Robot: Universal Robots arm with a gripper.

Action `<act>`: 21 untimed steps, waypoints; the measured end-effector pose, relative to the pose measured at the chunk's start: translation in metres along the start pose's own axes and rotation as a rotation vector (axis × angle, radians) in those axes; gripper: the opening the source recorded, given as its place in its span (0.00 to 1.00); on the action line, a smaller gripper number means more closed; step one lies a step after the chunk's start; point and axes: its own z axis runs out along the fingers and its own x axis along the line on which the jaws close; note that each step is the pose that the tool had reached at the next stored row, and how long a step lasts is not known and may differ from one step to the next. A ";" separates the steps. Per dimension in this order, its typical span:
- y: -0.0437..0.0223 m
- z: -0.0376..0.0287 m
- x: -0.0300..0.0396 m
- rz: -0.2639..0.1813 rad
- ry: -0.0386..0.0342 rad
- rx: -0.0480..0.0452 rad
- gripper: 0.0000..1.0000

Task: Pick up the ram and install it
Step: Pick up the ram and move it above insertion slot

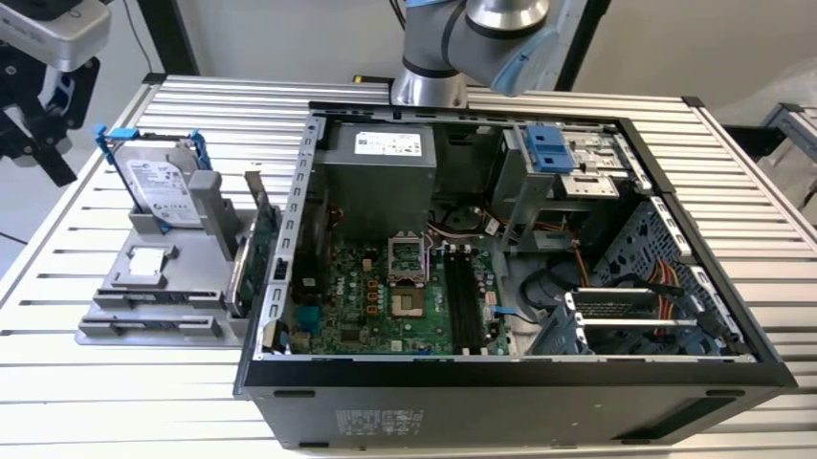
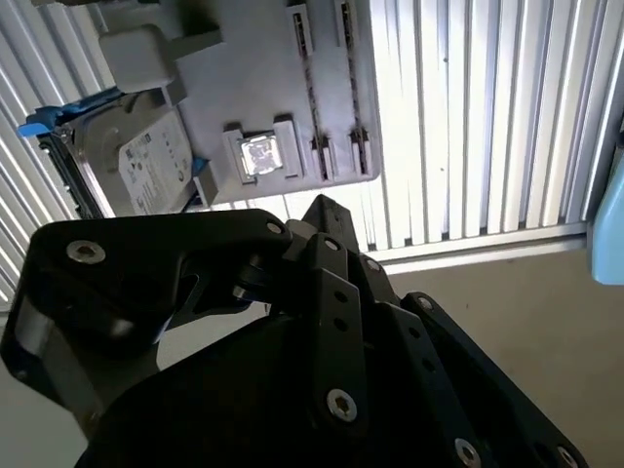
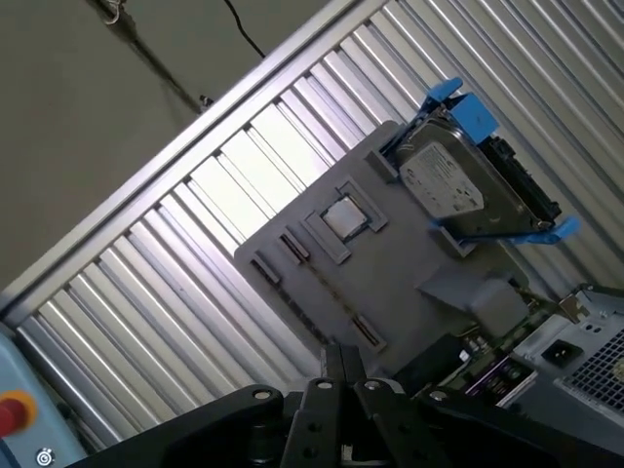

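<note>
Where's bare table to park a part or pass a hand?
Bare table slats at the exterior view's lower left, below the gray fixture; also behind the hard drive to the far edge. Crowded: between fixture and computer case, where a card stands.

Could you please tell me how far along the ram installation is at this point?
Nothing looks done: the motherboard's long memory slots appear empty. In hand: nothing; the gripper hangs clear of the grey holder with its fingers shut on nothing. Left: the whole pick and install; I cannot pick the ram out with certainty.
</note>
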 end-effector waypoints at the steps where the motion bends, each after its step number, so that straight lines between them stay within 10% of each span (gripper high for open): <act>1: 0.0000 0.0000 0.0000 -0.011 0.0006 -0.0002 0.00; 21: 0.0000 0.0000 0.0000 -0.244 0.0137 -0.0049 0.00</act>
